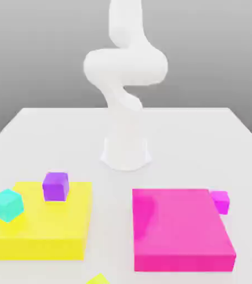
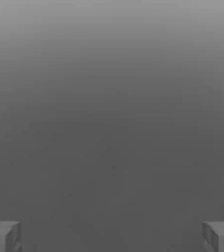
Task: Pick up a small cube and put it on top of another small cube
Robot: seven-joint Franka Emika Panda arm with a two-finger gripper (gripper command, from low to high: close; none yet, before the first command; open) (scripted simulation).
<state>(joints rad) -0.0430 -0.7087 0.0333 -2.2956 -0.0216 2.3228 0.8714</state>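
The small yellow cube (image 1: 98,279) lies on the white table at the near edge of the exterior view, cut off by the picture's border. The small cyan cube (image 1: 6,204) sits at the left edge of a big flat yellow block (image 1: 45,227). In the hand view my gripper (image 2: 112,238) is open, its two grey fingertips (image 2: 3,236) far apart with nothing between them, facing plain grey background. The white arm (image 1: 125,66) rises from its base at mid-table and leaves the picture at the top.
A small purple cube (image 1: 56,186) stands on the yellow block near its far edge. A big flat magenta block (image 1: 178,227) lies on the exterior view's right, with a small magenta cube (image 1: 220,201) at its far right corner. The white table (image 1: 50,133) spreads around the arm's base.
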